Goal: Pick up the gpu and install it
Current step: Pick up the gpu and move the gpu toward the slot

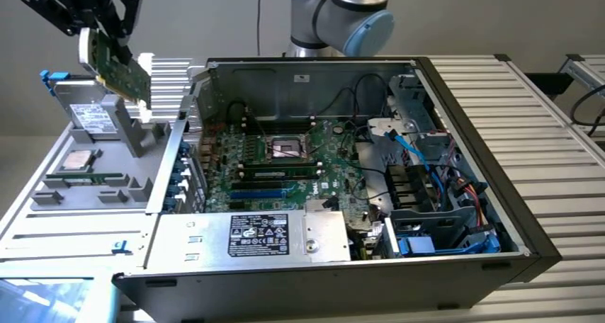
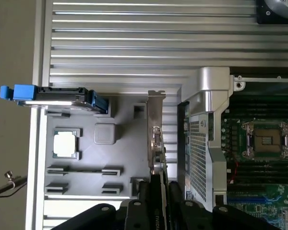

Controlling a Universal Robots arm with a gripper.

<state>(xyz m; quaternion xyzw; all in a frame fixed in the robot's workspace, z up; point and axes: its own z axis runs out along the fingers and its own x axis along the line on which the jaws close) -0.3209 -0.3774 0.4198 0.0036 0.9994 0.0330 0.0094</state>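
The gpu [image 1: 117, 66] was held at the exterior view's upper left, a green card tilted over the far end of the grey parts tray [image 1: 90, 199] and outside the open computer case [image 1: 283, 75]. In the wrist view the gpu [image 2: 156, 143] appeared edge-on, its silver bracket at the end away from the fingers. Whether its lower end had cleared the tray's upright post could not be told from the exterior view. The end effector [image 1: 112, 45] was clamped on the card; in the wrist view the black fingers of the end effector [image 2: 158, 203] pressed against both faces of it. Below the card on the tray [image 2: 86, 160] lay a square processor chip [image 1: 76, 160] in its recess, also seen from the wrist [image 2: 66, 143], and at the tray's far end stood a drive with blue tabs [image 2: 53, 96]. Just beside the tray, toward the exterior view's right, the case lay on its side with its cover off, showing the green motherboard [image 1: 283, 163] – also seen from the wrist [image 2: 259, 163] – with a bare processor socket [image 1: 286, 149] near its middle. A memory stick [image 1: 279, 173] was seated just in front of the socket. A metal box with a black label [image 1: 260, 234] covered the case's near edge, and blue cables [image 1: 416, 153] ran along the side at the exterior view's right. The robot arm's blue-capped joint [image 1: 345, 18] rose behind the case – everything rested on a ribbed aluminium worktop [image 1: 557, 132].
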